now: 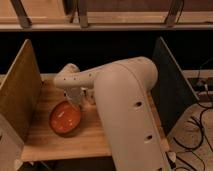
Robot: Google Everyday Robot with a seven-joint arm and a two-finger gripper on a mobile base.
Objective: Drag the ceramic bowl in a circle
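One ceramic bowl (65, 118), over the left-middle of the wooden surface (95, 135); one end effector (75, 101), mine, at its far rim, grip state indiscernible; two upright side panels; dark wall and rail beyond.

bowl (65, 118): was orange-red, glossy inside with a paler sheen, darker around the rim; was over the table's left-middle.
gripper (76, 101): was pale grey-white, at the bowl's back rim, toward the table's middle.
arm (125, 105): was plain off-white, with small dark dots down its side.
table (95, 137): was light wood, with plank lines running along it.
side panels (19, 90): left one was tan and speckled; right one dark grey.
cables (197, 125): were black, beyond the table's right edge.
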